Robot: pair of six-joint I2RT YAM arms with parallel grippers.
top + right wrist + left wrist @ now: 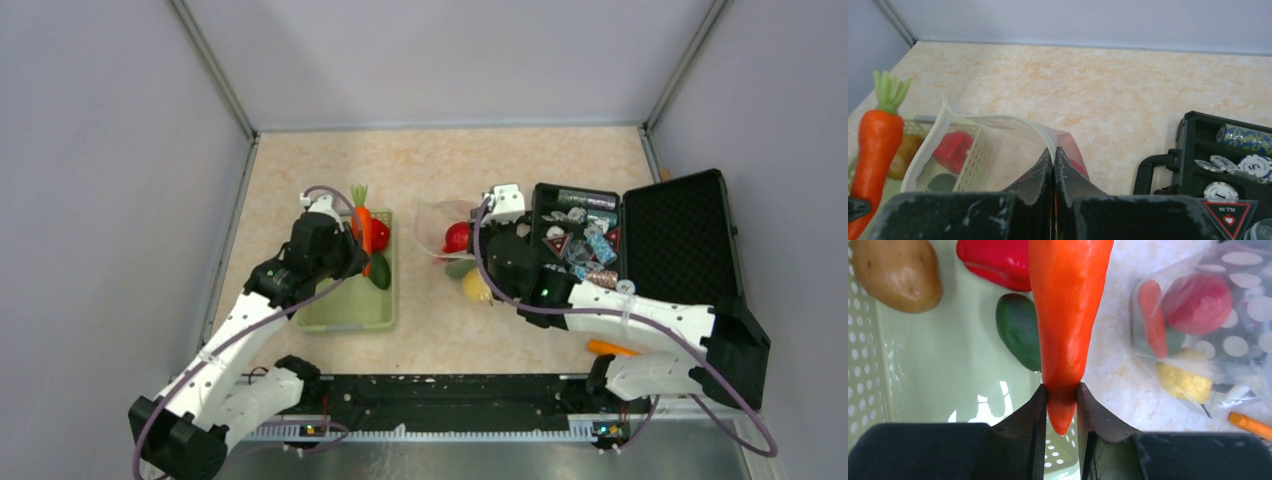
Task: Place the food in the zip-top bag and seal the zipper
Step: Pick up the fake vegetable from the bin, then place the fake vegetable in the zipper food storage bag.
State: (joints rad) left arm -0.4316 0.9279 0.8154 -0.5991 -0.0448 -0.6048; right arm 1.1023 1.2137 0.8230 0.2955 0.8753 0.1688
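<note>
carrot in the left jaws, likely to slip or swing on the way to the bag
Probably slippery: the carrot looks glossy and is pinched only at its tapered tip. Likely to pivot, since most of its length extends past the jaws.

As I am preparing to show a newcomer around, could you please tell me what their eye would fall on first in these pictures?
The bright orange carrot stands out first, pinched at its tip by the left claw over the rim of the pale green basket. Next, the right claw grips the rim of the dotted zip-top bag at mid-table. On the right lies an open black case of poker chips.
</note>
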